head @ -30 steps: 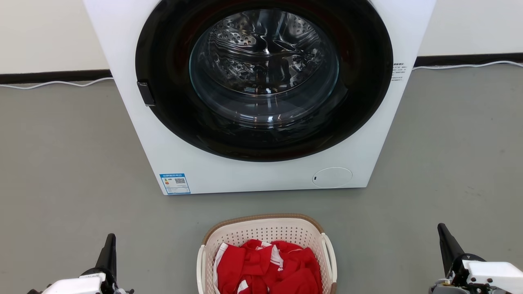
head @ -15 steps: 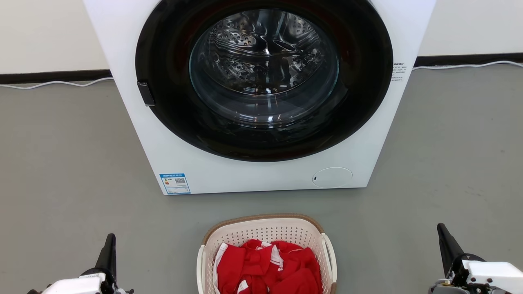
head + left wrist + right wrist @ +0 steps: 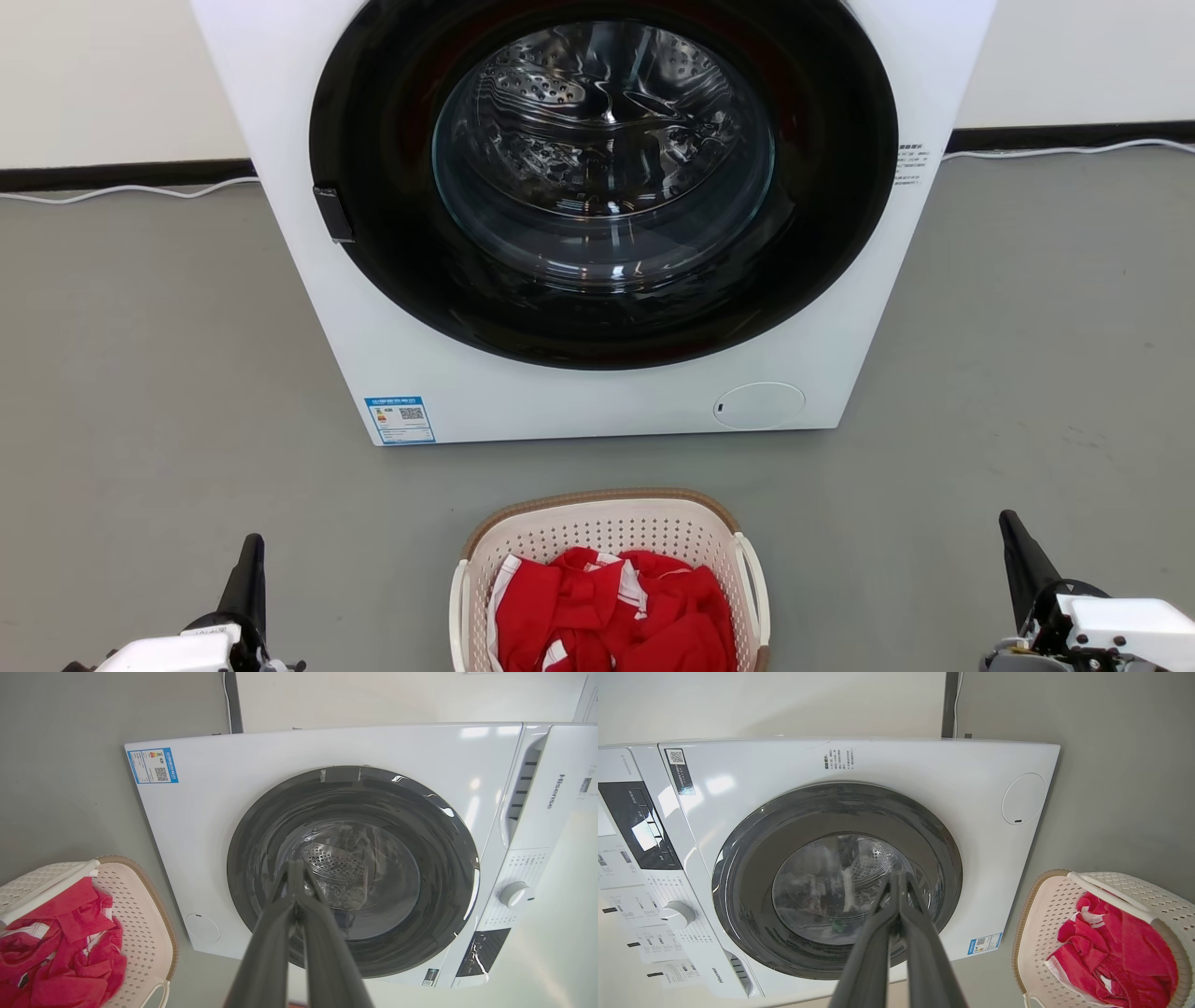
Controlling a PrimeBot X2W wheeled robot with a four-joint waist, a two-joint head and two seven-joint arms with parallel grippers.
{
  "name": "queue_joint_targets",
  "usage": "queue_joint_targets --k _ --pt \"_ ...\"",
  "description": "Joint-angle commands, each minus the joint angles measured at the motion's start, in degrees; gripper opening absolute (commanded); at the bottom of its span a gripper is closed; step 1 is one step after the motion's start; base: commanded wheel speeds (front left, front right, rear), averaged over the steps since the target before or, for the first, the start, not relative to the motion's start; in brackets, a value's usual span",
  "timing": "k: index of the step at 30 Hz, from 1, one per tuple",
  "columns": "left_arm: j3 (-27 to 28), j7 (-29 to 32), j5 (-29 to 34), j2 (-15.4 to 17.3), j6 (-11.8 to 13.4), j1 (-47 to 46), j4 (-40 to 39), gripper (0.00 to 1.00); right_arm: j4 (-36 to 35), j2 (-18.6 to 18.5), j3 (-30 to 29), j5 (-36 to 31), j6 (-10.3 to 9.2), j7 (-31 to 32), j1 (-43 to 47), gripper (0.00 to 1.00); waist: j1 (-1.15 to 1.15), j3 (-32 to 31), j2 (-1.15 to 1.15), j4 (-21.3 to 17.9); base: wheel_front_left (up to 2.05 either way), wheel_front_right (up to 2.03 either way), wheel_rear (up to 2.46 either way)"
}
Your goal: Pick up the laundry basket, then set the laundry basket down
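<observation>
The laundry basket (image 3: 597,532) sits on the grey floor (image 3: 140,373) before the washing machine (image 3: 597,401), with a white wall (image 3: 93,75) far behind. The left pincer (image 3: 254,549) and right pincer (image 3: 1010,525) are pressed together, empty.

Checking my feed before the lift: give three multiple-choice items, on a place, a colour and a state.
1. Where is the laundry basket?
A) on the floor before the washing machine
B) inside the drum
C) on the machine's top
2. The clothes in it are
A) blue
B) red and white
C) black
3. The left pincer and right pincer are
A) shut, empty
B) wide open
C) gripping the handles
Answers: A, grey floor lies between them; B, red folds with white stripes; A, fingers meet, away from the basket.
</observation>
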Motion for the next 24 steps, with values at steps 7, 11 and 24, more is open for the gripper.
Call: queue_joint_targets --k 7,11,24 --pt "1.91 0.43 0.46 0.69 -0.41 -2.70 -1.22 0.00 -1.68 -0.51 0.89 -0.44 0.17 0.35 -1.95 0.00 0.00 0.00 0.00 0.00 0.00 0.00 0.00" --pt "1.92 0.44 0.47 0.68 -0.41 -2.70 -1.22 0.00 -1.68 -0.50 0.87 -0.45 0.17 0.36 -1.95 0.00 0.00 0.00 0.00 0.00 0.00 0.00 0.00" --pt "1.95 0.47 0.50 0.66 -0.41 -2.70 -1.21 0.00 -1.68 -0.46 0.82 -0.50 0.17 0.40 -1.95 0.00 0.00 0.00 0.00 0.00 0.00 0.00 0.00"
